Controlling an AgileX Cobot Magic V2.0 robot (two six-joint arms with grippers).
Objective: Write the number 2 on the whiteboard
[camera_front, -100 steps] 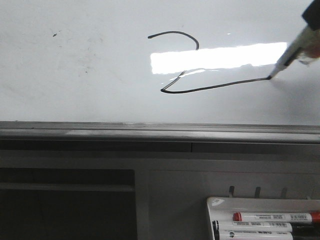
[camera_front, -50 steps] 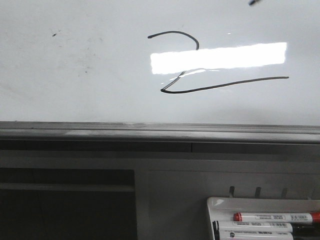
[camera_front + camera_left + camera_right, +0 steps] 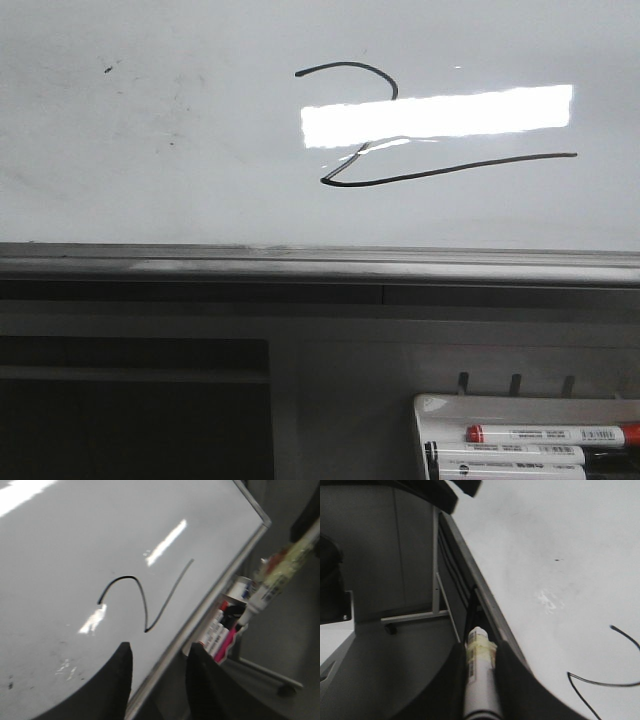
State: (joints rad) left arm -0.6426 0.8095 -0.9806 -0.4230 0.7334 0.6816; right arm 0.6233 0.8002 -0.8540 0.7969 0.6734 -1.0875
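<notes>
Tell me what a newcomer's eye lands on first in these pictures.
First, the number 2, a thin black line with a long tail, drawn right of centre on the whiteboard, with a bright rectangular glare crossing it. Next, the marker gripped in the right gripper, off the board beside its grey edge. Low on the right, a white tray holds more markers.

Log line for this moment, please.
number 2 drawn on whiteboard | right end effector shut on marker, off board | left end effector open, empty
</notes>
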